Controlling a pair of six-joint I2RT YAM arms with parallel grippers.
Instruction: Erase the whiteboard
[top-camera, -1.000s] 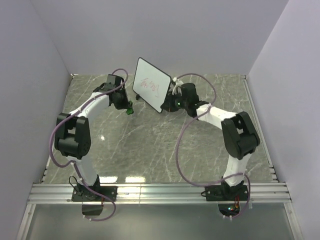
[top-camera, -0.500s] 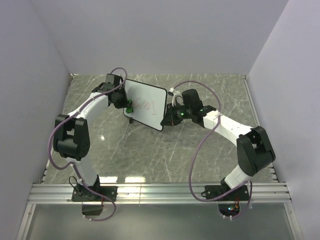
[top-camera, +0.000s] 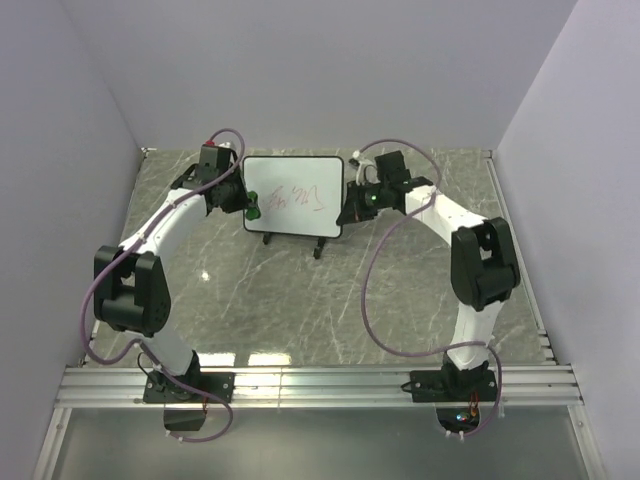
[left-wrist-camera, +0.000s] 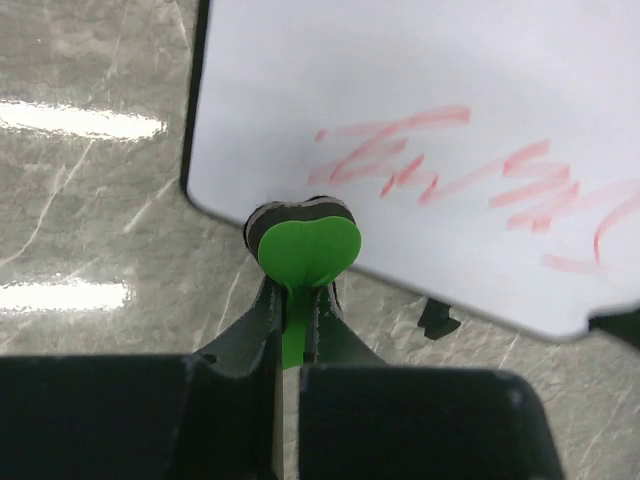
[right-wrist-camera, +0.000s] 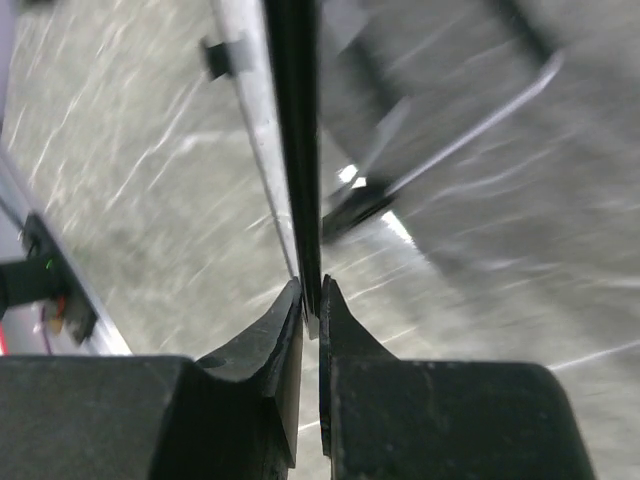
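The whiteboard (top-camera: 293, 197) is held up off the table at the back, tilted, its face toward the camera, with red scribbles (top-camera: 298, 197) across it. My right gripper (top-camera: 349, 212) is shut on the board's right edge (right-wrist-camera: 298, 150), which runs edge-on between its jaws. My left gripper (top-camera: 249, 207) is shut on the green eraser (left-wrist-camera: 305, 250). The eraser's pad sits at the board's lower left corner (left-wrist-camera: 215, 190), just below the leftmost red strokes (left-wrist-camera: 380, 160).
The marble tabletop (top-camera: 300, 290) spreads out in front of the board. The board's small black feet (top-camera: 320, 247) hang under its lower edge. White walls close in the back and both sides. An aluminium rail (top-camera: 320, 385) runs along the near edge by the arm bases.
The right arm has swung the whiteboard from steeply tilted to nearly level and facing the camera. The left arm has risen a little, with the eraser still at the board's left edge.
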